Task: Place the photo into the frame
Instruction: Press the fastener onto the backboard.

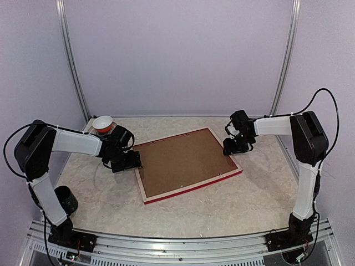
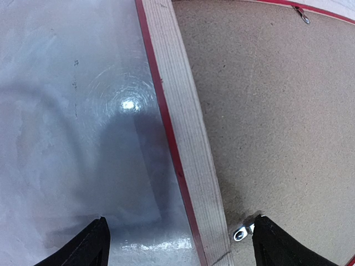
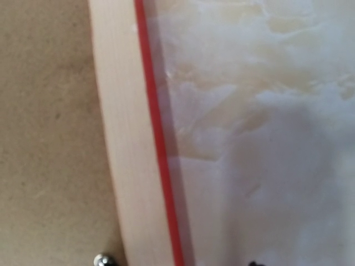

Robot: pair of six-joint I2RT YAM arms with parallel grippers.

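The frame lies face down in the middle of the table, its pale wood back up and its red edge showing. A brown backing board fills its opening. The photo is hidden. My left gripper is low over the frame's left rail, open, one finger over the table and the other over the board beside a metal tab. My right gripper hangs over the right rail; only one dark fingertip shows, well off the rail, over the table.
A white bowl with an orange outside stands at the back left, behind my left arm. A black cup sits near the left arm's base. Purple walls close in the back and both sides of the marbled table.
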